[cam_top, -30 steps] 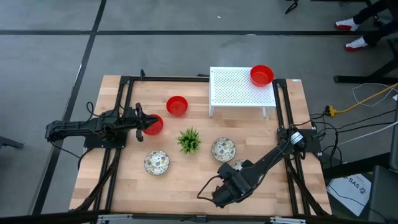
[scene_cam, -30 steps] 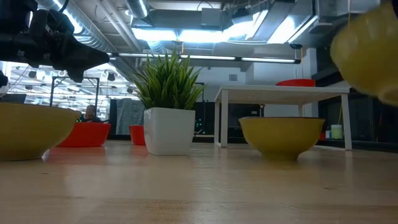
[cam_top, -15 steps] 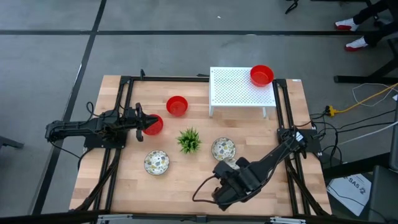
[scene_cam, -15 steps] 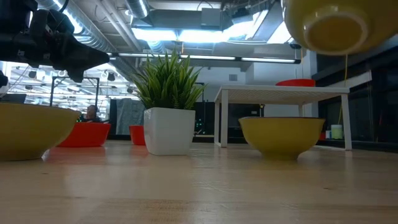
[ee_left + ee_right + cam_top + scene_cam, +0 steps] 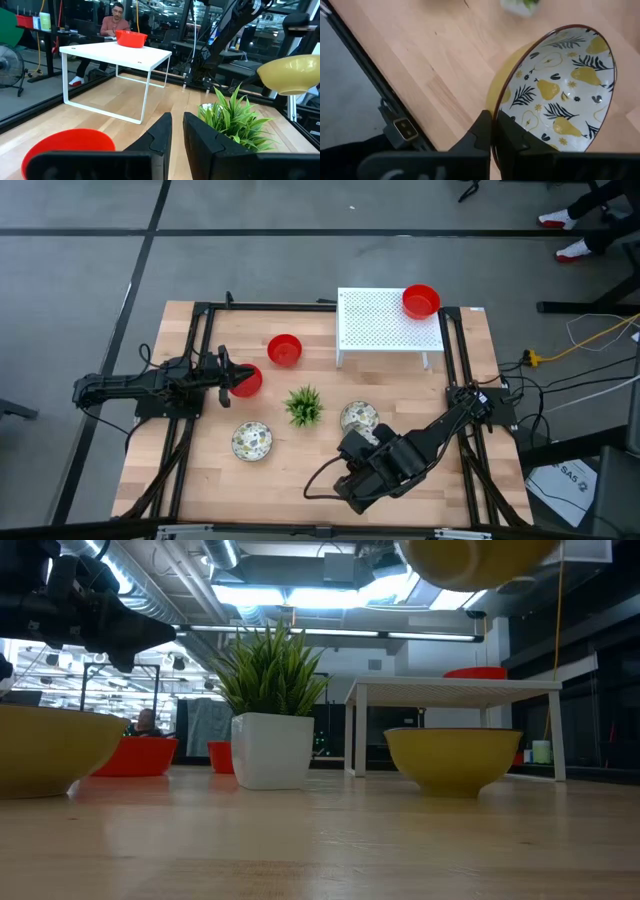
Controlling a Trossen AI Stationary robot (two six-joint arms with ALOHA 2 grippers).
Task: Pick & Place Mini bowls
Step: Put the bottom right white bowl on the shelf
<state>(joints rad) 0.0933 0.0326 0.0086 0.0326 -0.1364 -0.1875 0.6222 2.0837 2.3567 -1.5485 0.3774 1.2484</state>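
Observation:
My right gripper (image 5: 496, 142) is shut on a cream patterned mini bowl (image 5: 555, 95), yellow outside, which is high above the table in the low view (image 5: 480, 555) and near the table's near-right part (image 5: 372, 436). Two more patterned bowls (image 5: 252, 441) (image 5: 358, 417) sit on the wood on their bases. One red bowl (image 5: 285, 350) stands mid-table and another (image 5: 421, 301) on the white rack (image 5: 385, 325). My left gripper (image 5: 176, 132) is slightly open and hovers just above a third red bowl (image 5: 246, 380), which rests on the table (image 5: 70, 147). My right gripper pinches the patterned bowl's rim (image 5: 495, 122), with one finger (image 5: 515, 142) inside the bowl and the other (image 5: 481, 135) on its yellow outer wall. The bowl is lifted clear of the table and sits tilted in the hold.
A green spiky plant in a white pot (image 5: 304, 405) stands mid-table between the bowls. The white perforated rack stands on thin legs at the far right. Black frame rails (image 5: 200, 360) run along both sides. A person sits beyond the table (image 5: 116, 20).
My right gripper has risen with the patterned bowl and carried it toward the table's left; in the low view the bowl climbs from the right edge to the top of the picture. The left arm has kept still.

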